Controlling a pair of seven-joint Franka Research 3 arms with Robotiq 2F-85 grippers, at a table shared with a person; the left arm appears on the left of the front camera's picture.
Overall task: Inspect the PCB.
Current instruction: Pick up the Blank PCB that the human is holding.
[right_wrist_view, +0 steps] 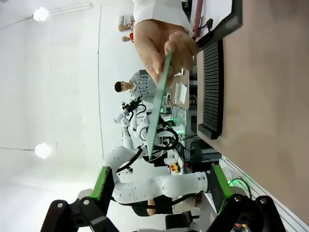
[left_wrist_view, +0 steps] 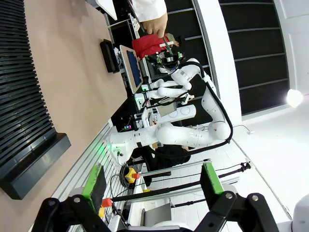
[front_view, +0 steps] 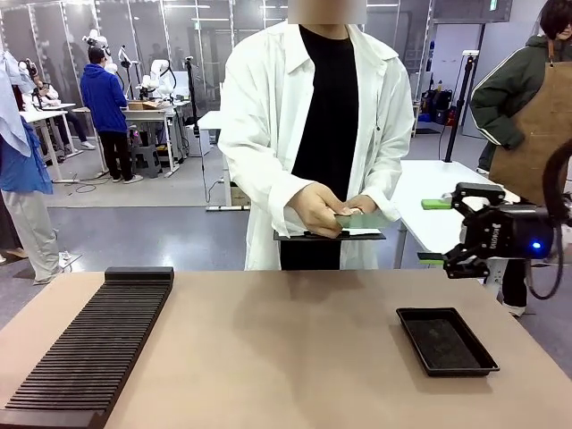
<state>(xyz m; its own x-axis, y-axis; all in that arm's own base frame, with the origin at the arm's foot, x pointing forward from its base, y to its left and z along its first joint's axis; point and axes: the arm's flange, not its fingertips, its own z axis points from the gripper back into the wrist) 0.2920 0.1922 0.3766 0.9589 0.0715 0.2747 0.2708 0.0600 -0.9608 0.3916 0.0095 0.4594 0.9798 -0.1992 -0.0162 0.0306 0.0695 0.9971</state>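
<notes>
Across the table a person in a white coat holds the green PCB in both hands, just over a dark clipboard. My right gripper hovers open at the right, level with the board and a short way from it, fingers pointing at the person. In the right wrist view the PCB hangs edge-on from the person's hand, its free end just beyond my open right gripper. My left gripper is open and holds nothing, off the table's side.
A black tray lies on the tan table at the right, below my right gripper. A long black slotted rack runs along the left edge. Other people and benches stand farther back.
</notes>
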